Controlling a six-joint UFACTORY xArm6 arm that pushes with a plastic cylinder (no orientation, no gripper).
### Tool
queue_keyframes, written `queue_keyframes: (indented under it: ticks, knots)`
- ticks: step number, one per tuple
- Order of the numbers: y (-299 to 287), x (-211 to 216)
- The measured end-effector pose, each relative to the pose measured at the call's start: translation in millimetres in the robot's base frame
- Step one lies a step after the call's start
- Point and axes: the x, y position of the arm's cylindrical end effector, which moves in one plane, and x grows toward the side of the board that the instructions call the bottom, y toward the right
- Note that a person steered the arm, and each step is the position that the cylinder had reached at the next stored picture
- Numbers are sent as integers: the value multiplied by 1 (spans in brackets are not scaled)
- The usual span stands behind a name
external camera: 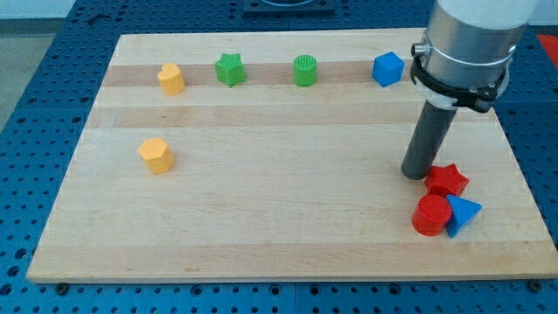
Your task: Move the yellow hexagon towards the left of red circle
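The yellow hexagon (157, 155) lies on the left part of the wooden board (288, 235). The red circle (431, 215) sits near the board's lower right corner, touching a blue triangle (463, 215) on its right. A red star (446, 180) lies just above the circle. My tip (414, 174) rests on the board just left of the red star and above the red circle, far to the right of the yellow hexagon.
Along the view's top stand a second yellow block, perhaps a heart (171, 78), a green star (230, 69), a green circle (304, 71) and a blue cube (388, 69). The arm's grey body (466, 44) hangs over the upper right corner.
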Motion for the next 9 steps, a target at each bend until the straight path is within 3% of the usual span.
queue_keyframes:
  ticks: [2, 3, 4, 6, 7, 8, 9]
  knots:
    - [2, 3]
    - [-34, -6]
    - [-109, -10]
    - [-222, 39]
    - [-318, 27]
    - [-392, -21]
    - [-412, -42]
